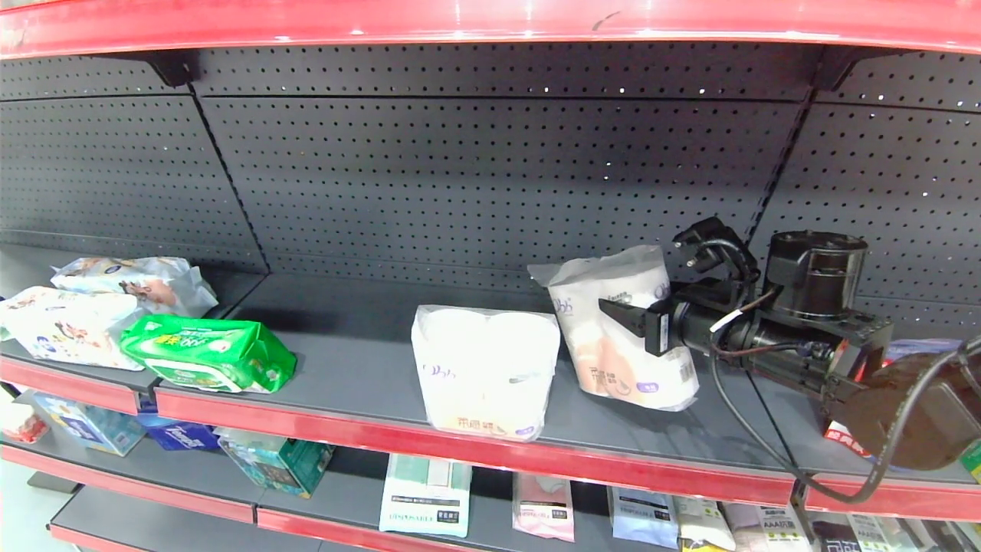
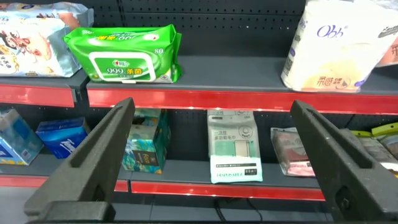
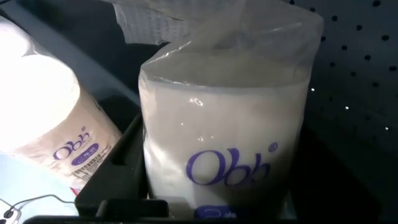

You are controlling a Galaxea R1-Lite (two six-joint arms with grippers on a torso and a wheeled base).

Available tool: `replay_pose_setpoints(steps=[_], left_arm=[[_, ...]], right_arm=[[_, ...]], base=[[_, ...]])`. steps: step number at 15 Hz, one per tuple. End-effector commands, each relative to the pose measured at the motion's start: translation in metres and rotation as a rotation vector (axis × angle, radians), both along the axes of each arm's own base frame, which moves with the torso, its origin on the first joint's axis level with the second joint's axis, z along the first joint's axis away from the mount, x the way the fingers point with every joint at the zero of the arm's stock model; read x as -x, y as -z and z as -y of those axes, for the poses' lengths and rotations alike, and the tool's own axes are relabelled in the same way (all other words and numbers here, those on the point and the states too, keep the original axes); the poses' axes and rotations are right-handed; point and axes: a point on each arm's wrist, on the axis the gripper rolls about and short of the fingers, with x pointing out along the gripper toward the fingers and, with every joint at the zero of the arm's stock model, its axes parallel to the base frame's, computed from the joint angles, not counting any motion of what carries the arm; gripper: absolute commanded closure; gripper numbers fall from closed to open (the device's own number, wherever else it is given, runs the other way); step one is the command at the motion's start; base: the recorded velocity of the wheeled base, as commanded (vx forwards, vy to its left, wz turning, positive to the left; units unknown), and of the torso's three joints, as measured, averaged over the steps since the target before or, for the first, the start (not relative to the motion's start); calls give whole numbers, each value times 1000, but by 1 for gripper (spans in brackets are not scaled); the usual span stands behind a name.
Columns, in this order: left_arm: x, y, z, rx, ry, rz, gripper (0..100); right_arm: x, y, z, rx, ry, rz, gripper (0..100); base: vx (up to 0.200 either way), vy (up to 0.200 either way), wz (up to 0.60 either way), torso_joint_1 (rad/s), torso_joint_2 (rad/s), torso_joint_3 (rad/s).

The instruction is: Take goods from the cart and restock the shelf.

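Gripping a clear-wrapped pack of white tissue rolls with purple lettering, the right gripper has its black jaws clamped on the pack's sides. The pack stands upright toward the right end of the grey metal shelf board, closer to the red front edge than to the perforated back panel. A second, matching white tissue-roll pack stands at the front edge near mid-board; whether the two packs touch cannot be told. The left gripper hangs before the red front edge, its jaws spread wide apart. A green plastic pack of wet wipes lies flat at the board's left front corner. Two white printed soft packs lie on the adjoining board. Boxes and a white pouch occupy the lower shelf.
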Motion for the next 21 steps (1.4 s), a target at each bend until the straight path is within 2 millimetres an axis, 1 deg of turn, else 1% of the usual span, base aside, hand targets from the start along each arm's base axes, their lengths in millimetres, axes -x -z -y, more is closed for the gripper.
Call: replay_pose_setpoints(steps=[1, 5, 9, 11, 12, 13, 15, 16, 18, 21], left_arm=[[0, 0, 0, 0, 0, -1, 0], [0, 0, 0, 0, 0, -1, 0], [0, 0, 0, 0, 0, -1, 0], [0, 0, 0, 0, 0, -1, 0], [0, 0, 0, 0, 0, -1, 0], [0, 0, 0, 1, 0, -1, 0], [0, 0, 0, 1, 0, -1, 0], [0, 0, 0, 1, 0, -1, 0], [0, 0, 0, 1, 0, -1, 0], [0, 0, 0, 1, 0, -1, 0]], right_arm=[[-2, 0, -1, -1, -2, 3, 100], [-12, 0, -8, -9, -9, 10, 100], [-34, 6, -18, -17, -16, 15, 100], [-46, 8, -29, -25, -32, 24, 100], [-46, 8, -30, -26, -33, 25, 100], [-52, 9, -35, -32, -56, 31, 100], [-52, 8, -39, -39, -89, 36, 100], [-54, 12, -42, -39, -107, 26, 100], [-57, 14, -45, -39, -115, 26, 100], [-70, 24, -58, -66, -165, 27, 100]], base=[[0, 0, 0, 0, 0, 0], [0, 0, 0, 0, 0, 0], [0, 0, 0, 0, 0, 0], [0, 0, 0, 0, 0, 0], [0, 0, 0, 0, 0, 0], [0, 0, 0, 0, 0, 0], [0, 0, 0, 0, 0, 0], [0, 0, 0, 0, 0, 0], [0, 0, 0, 0, 0, 0], [0, 0, 0, 0, 0, 0]])
